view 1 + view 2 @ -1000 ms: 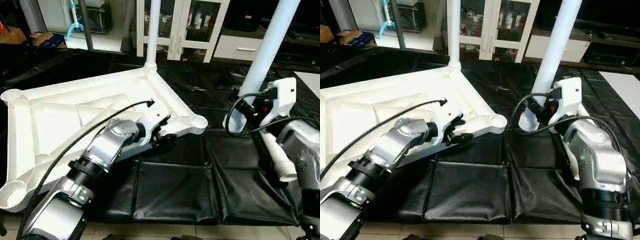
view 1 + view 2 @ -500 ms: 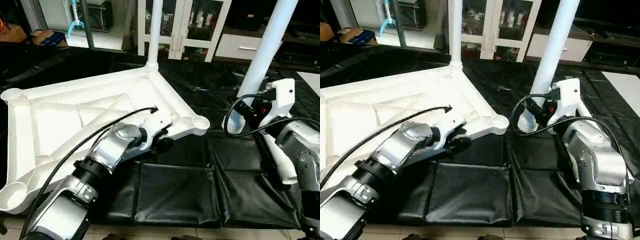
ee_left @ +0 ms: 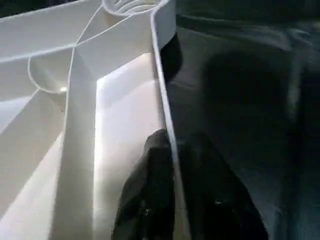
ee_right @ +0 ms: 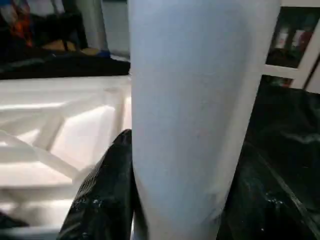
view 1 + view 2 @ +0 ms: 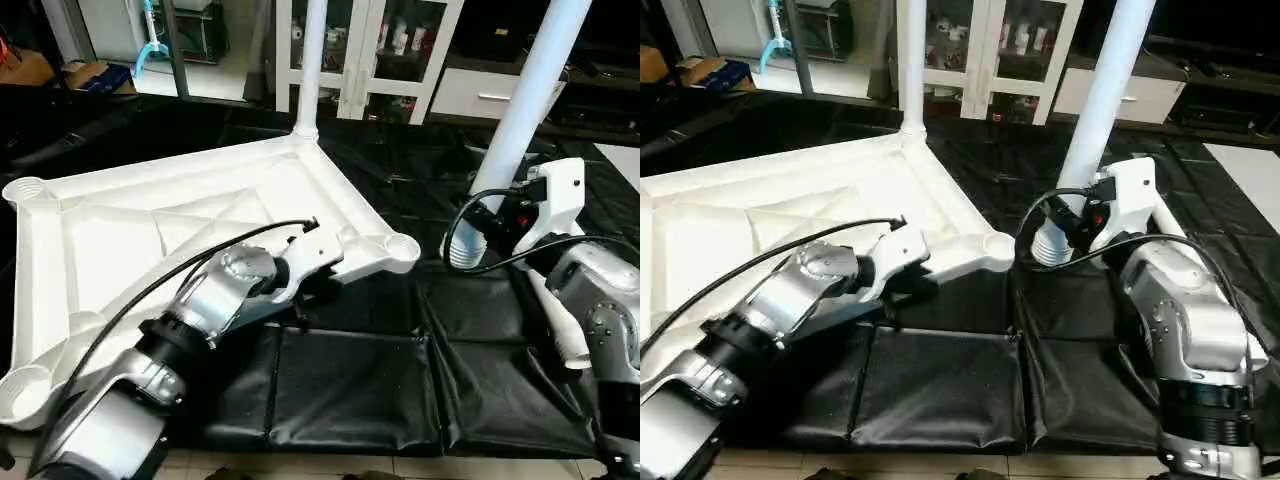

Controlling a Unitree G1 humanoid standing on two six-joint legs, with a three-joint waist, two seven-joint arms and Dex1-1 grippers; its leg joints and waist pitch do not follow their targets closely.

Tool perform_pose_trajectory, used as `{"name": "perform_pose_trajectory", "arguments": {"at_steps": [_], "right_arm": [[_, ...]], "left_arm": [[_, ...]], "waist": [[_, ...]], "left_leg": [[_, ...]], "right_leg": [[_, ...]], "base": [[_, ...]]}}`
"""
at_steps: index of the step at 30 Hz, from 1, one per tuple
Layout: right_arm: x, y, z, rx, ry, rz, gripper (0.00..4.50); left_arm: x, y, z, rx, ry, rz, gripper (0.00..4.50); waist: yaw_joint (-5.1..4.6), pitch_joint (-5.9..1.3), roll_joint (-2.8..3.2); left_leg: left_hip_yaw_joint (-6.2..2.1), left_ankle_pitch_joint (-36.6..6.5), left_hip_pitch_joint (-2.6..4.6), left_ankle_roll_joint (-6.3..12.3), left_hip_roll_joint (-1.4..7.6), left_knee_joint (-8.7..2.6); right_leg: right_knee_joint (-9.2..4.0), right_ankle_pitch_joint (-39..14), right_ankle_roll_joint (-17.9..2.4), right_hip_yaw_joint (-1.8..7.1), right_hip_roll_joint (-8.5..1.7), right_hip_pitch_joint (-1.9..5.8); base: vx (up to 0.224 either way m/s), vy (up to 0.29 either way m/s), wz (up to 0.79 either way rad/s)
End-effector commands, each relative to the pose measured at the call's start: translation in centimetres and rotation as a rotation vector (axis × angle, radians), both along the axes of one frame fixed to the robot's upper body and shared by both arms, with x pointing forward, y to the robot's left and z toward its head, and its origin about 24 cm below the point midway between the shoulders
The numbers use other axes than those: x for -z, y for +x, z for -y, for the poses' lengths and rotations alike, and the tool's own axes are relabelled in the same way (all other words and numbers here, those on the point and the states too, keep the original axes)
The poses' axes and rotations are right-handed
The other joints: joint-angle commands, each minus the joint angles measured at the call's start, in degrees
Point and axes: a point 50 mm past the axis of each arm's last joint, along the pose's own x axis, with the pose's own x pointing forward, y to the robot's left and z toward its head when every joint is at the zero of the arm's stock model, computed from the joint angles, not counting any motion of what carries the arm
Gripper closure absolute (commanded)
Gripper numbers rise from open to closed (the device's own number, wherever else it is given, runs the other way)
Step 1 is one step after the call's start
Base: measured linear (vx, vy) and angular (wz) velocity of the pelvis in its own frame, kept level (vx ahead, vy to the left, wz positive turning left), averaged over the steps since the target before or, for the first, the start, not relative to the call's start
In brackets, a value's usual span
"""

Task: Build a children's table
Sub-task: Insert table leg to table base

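Observation:
The white table top (image 5: 150, 230) lies underside up on the black mat. One white leg (image 5: 310, 60) stands upright in its far corner socket. My left gripper (image 3: 172, 142) is shut on the top's thin near rim, one black finger (image 3: 150, 190) inside it and one outside. My right gripper (image 5: 495, 215) is shut on a second leg (image 5: 525, 90), held nearly upright. Its ribbed lower end (image 5: 462, 250) hangs just right of the empty near-right corner socket (image 5: 400, 245). In the right wrist view that leg (image 4: 195, 100) stands between my black fingers (image 4: 105, 200).
Another white leg (image 5: 555, 320) lies on the mat (image 5: 350, 380) under my right forearm. A white glass-door cabinet (image 5: 370, 50) and a white drawer unit (image 5: 470, 95) stand behind the work. The floor's edge shows along the mat's front.
My left gripper's fingers have closed onto the table top's rim, and its wrist has turned slightly. The right arm and its leg have stayed put.

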Motion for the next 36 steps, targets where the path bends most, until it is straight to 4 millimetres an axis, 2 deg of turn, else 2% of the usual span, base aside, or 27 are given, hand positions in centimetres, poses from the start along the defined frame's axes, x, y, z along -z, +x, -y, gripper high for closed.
{"name": "perform_pose_trajectory", "arguments": {"at_steps": [1, 2, 4, 5, 6, 7, 8, 9, 10, 13, 14, 15, 16, 17, 18, 20, 21, 23, 26, 28, 30, 31, 32, 35, 36], "right_arm": [[-0.9, -0.1, -0.1, -0.003, 0.030, 0.041, 2.66], [-0.9, -0.2, -0.2, -0.008, 0.034, 0.041, 2.66], [-0.7, -0.5, -0.6, -0.044, 0.058, 0.040, 2.66], [-0.6, -0.6, -0.9, -0.070, 0.068, 0.039, 2.66], [-0.5, -1.0, -1.4, -0.118, 0.083, 0.038, 2.66], [-0.3, -1.4, -1.8, -0.170, 0.101, 0.031, 2.66], [-0.2, -1.7, -2.2, -0.211, 0.114, 0.025, 2.66], [-0.2, -1.7, -2.2, -0.211, 0.114, 0.025, 2.66], [0.4, -2.6, -2.9, -0.309, 0.144, -0.003, 2.66], [1.6, -3.6, -3.6, -0.413, 0.163, -0.045, 2.66], [1.9, -3.9, -3.8, -0.445, 0.175, -0.059, 2.66], [2.7, -4.3, -4.0, -0.466, 0.193, -0.079, 2.66], [2.7, -4.3, -4.0, -0.466, 0.193, -0.079, 2.66], [3.2, -4.3, -4.0, -0.457, 0.191, -0.086, 2.66], [3.6, -4.2, -3.9, -0.437, 0.185, -0.089, 2.66], [3.9, -3.8, -3.8, -0.393, 0.182, -0.086, 2.66], [3.9, -3.8, -3.8, -0.393, 0.182, -0.086, 2.66], [3.6, -3.5, -3.7, -0.357, 0.196, -0.066, 2.66], [2.7, -3.1, -3.6, -0.338, 0.218, -0.023, 2.66], [2.2, -3.2, -3.7, -0.356, 0.225, -0.011, 2.66], [2.1, -3.2, -3.8, -0.364, 0.226, -0.007, 2.66], [2.0, -3.3, -3.8, -0.370, 0.224, -0.006, 2.66], [2.1, -3.3, -3.7, -0.371, 0.221, -0.007, 2.66], [2.3, -3.2, -3.4, -0.358, 0.197, -0.013, 2.66], [2.3, -3.2, -3.4, -0.357, 0.197, -0.013, 2.66]], "left_arm": [[1.5, -1.7, 0.2, 0.151, 0.047, -0.071, 4.18], [1.6, -1.7, 0.1, 0.156, 0.050, -0.068, 4.38], [1.7, -2.1, -0.9, 0.195, 0.056, -0.056, 4.44], [1.7, -2.3, -1.4, 0.207, 0.056, -0.054, 4.47], [1.7, -2.6, -2.1, 0.233, 0.061, -0.040, 4.48], [1.7, -2.9, -2.8, 0.248, 0.065, -0.032, 4.48], [1.7, -3.1, -3.3, 0.255, 0.067, -0.027, 4.48], [1.7, -3.1, -3.3, 0.255, 0.067, -0.027, 4.50], [1.7, -3.4, -4.8, 0.271, 0.097, -0.011, 4.50], [1.5, -3.5, -6.8, 0.266, 0.151, 0.033, 4.50], [1.4, -3.5, -7.4, 0.254, 0.155, 0.035, 4.50], [1.1, -3.4, -8.2, 0.244, 0.147, 0.043, 4.50], [1.1, -3.4, -8.2, 0.244, 0.147, 0.043, 4.50], [0.9, -3.5, -8.6, 0.246, 0.145, 0.044, 4.50], [0.7, -3.6, -9.0, 0.252, 0.142, 0.044, 4.50], [0.3, -4.0, -9.4, 0.278, 0.133, 0.043, 4.50], [0.3, -4.0, -9.4, 0.278, 0.133, 0.043, 4.50], [-0.1, -4.4, -9.4, 0.299, 0.088, 0.039, 4.50], [-0.6, -4.5, -9.0, 0.299, 0.015, 0.067, 4.50], [-1.3, -4.4, -8.3, 0.299, -0.044, 0.041, 4.03], [-1.6, -4.4, -8.0, 0.307, -0.065, 0.037, 3.91], [-2.0, -4.3, -7.5, 0.305, -0.103, 0.036, 3.80], [-2.5, -4.1, -7.0, 0.305, -0.135, 0.039, 3.68], [-3.1, -3.5, -5.2, 0.307, -0.160, 0.100, 3.44], [-3.1, -3.5, -4.9, 0.317, -0.160, 0.093, 3.36]], "waist": [[0.11, -4.16, 0.42], [0.14, -4.12, 0.51], [0.46, -4.06, 0.71], [0.41, -3.87, 0.63], [0.51, -3.88, 0.76], [0.52, -3.87, 0.51], [0.58, -3.81, 0.63], [0.41, -3.69, 0.76], [0.39, -3.68, 0.57], [0.13, -3.40, 0.36], [-0.14, -3.25, -0.01], [-0.18, -3.22, 0.10], [-0.31, -3.19, 0.08], [-0.56, -3.08, -0.27], [-0.67, -2.95, -0.55], [-0.99, -3.05, -0.27], [-1.14, -2.92, -0.29], [-1.25, -3.03, -0.40], [-1.54, -3.14, -0.42], [-1.53, -3.27, -0.34], [-1.25, -3.30, -0.25], [-1.18, -3.40, -0.40], [-0.81, -3.58, -0.37], [-0.37, -3.68, -0.55], [-0.25, -3.70, -0.68]], "left_leg": [[-1.42, -12.1, 1.04, 0.00, 2.46, -4.48], [-1.38, -13.0, 1.29, -0.26, 2.50, -4.49], [-1.38, -13.8, 1.56, -0.63, 2.59, -4.52], [-1.39, -14.2, 1.39, -0.80, 2.61, -4.68], [-1.48, -14.9, 1.54, -1.23, 2.75, -4.85], [-1.57, -15.3, 1.33, -1.09, 2.74, -4.94], [-1.67, -15.7, 1.32, -1.17, 2.83, -5.08], [-1.67, -16.9, 1.49, -1.45, 2.79, -5.18], [-1.70, -17.5, 1.54, -1.41, 2.72, -5.06], [-1.70, -17.7, 1.33, -0.99, 2.75, -5.27], [-1.76, -18.3, 1.30, -1.06, 2.59, -5.25], [-1.82, -18.7, 1.39, -1.17, 2.61, -5.26], [-1.89, -18.9, 1.31, -1.20, 2.60, -5.27], [-2.00, -18.8, 1.04, -1.33, 2.65, -5.39], [-2.09, -18.9, 1.09, -1.48, 2.67, -5.46], [-2.32, -19.2, 0.89, -2.10, 2.60, -5.55], [-2.35, -19.5, 0.79, -2.21, 2.58, -5.67], [-2.28, -20.1, 1.24, -2.51, 2.65, -5.64], [-1.99, -19.9, 1.41, -2.30, 2.68, -5.54], [-1.77, -18.0, 1.38, -2.08, 2.76, -5.52], [-1.37, -17.0, 1.71, -1.83, 2.73, -5.27], [-1.31, -16.5, 1.68, -1.66, 2.78, -5.27], [-1.15, -14.1, 1.48, -1.45, 2.89, -5.24], [-0.86, -12.4, 1.44, -0.72, 2.73, -5.06], [-0.94, -11.9, 1.17, -0.54, 2.68, -5.04]], "right_leg": [[-4.73, -16.9, -9.9, 2.42, -4.30, 2.59], [-4.85, -18.5, -9.6, 2.47, -4.36, 2.40], [-5.00, -19.8, -9.3, 2.52, -4.47, 2.15], [-4.98, -20.2, -9.1, 2.51, -4.42, 2.18], [-4.95, -20.5, -8.7, 2.49, -4.33, 2.05], [-4.94, -20.4, -8.4, 2.48, -4.42, 2.25], [-4.86, -20.7, -8.2, 2.50, -4.54, 2.32], [-4.95, -22.2, -7.9, 2.46, -4.44, 2.07], [-5.08, -23.5, -7.7, 2.48, -4.62, 2.06], [-5.42, -25.5, -6.6, 2.58, -4.60, 1.89], [-5.70, -28.5, -5.6, 2.46, -4.65, 1.71], [-5.79, -29.6, -5.3, 2.46, -4.69, 1.58], [-5.92, -30.6, -5.0, 2.45, -4.78, 1.59], [-6.11, -32.1, -4.3, 2.38, -4.87, 1.67], [-6.13, -33.2, -3.9, 2.31, -4.84, 1.42], [-6.01, -33.7, -3.8, 2.29, -5.00, 1.32], [-6.07, -33.7, -3.7, 2.24, -4.90, 1.32], [-5.94, -32.4, -4.2, 2.32, -4.84, 1.02], [-5.58, -29.3, -5.9, 2.51, -4.61, 0.85], [-5.12, -25.4, -7.2, 2.64, -4.52, 1.08], [-4.99, -23.1, -8.3, 2.78, -4.49, 0.90], [-4.95, -22.2, -8.7, 2.81, -4.49, 1.02], [-4.37, -18.0, -10.1, 2.75, -4.38, 1.40], [-4.22, -15.5, -10.5, 2.73, -4.27, 1.64], [-4.17, -15.8, -10.3, 2.74, -4.39, 1.95]], "base": [[0.000, 0.000, 0.00], [0.000, 0.000, 0.00], [0.000, 0.000, 0.00], [0.000, 0.000, 0.00], [0.000, 0.000, 0.00], [0.000, 0.000, 0.00], [0.000, 0.000, 0.00], [0.000, 0.000, 0.00], [0.000, 0.000, 0.00], [0.000, 0.000, 0.00], [0.000, 0.000, 0.00], [0.000, 0.000, 0.00], [0.000, 0.000, 0.00], [0.000, 0.000, 0.00], [0.000, 0.000, 0.00], [0.000, 0.000, 0.00], [0.000, 0.000, 0.00], [0.000, 0.000, 0.00], [0.000, 0.000, 0.00], [0.000, 0.000, 0.00], [0.000, 0.000, 0.00], [0.000, 0.000, 0.00], [0.000, 0.000, 0.00], [0.000, 0.000, 0.00], [0.000, 0.000, 0.00]]}}
